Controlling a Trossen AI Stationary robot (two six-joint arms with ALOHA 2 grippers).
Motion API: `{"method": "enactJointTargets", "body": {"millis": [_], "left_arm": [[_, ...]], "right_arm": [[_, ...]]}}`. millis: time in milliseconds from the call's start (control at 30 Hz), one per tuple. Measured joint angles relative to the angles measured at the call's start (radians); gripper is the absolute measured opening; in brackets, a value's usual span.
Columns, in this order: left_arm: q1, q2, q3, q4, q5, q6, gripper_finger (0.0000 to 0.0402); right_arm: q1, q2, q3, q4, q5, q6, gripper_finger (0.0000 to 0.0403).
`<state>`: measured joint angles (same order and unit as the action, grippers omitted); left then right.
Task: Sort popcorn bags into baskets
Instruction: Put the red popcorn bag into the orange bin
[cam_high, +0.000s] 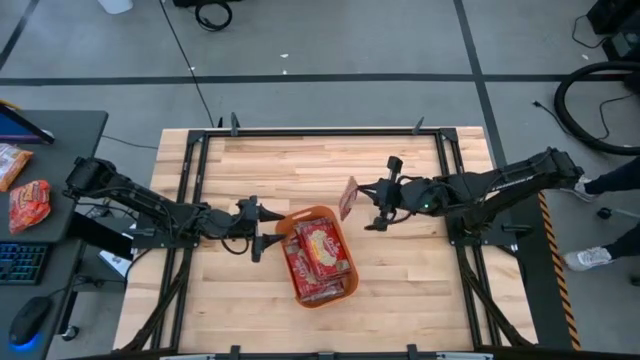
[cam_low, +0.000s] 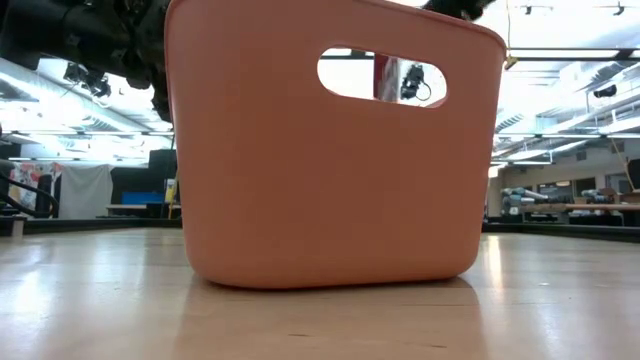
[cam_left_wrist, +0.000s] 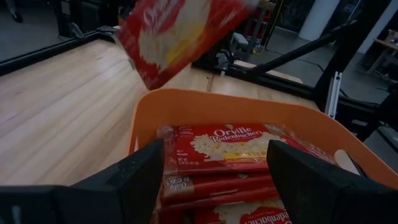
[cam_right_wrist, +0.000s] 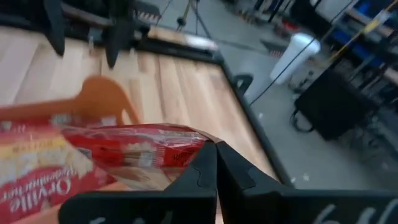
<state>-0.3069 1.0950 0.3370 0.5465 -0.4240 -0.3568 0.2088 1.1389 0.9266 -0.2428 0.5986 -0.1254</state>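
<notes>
Basket: the orange basket (cam_high: 341, 287) sits tilted at centre-bottom of the high view, stacked with popcorn bags (cam_high: 322, 250) to below its rim.
Right gripper: the right gripper (cam_high: 366, 206) is clenched on a held bag (cam_high: 348, 197), which hangs in the air just above and right of the basket's upper-right corner.
Left gripper: the left gripper (cam_high: 258, 229) has its fingers spread with nothing between them, just beside the basket's left wall.
Edges: a dark frame (cam_high: 300, 132) rims the table (cam_high: 300, 165).
Open room: bare wood fills the upper centre and lower right of the high view.
</notes>
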Motion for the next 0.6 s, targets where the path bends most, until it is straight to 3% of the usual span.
{"method": "enactJointTargets", "body": {"millis": [167,300,600], "left_arm": [[0.0,0.0,0.0,0.001,0.0,0.001,0.0286],[0.0,0.0,0.0,0.003,0.0,0.001,0.0286],[0.002,0.0,0.0,0.003,-0.001,0.004,0.0286]], "right_arm": [[0.054,0.0,0.067,0.054,0.028,-0.083,0.0],[0.079,0.021,0.1,0.117,-0.026,-0.118,0.0],[0.104,0.195,0.192,0.164,-0.099,-0.162,0.0]]}}
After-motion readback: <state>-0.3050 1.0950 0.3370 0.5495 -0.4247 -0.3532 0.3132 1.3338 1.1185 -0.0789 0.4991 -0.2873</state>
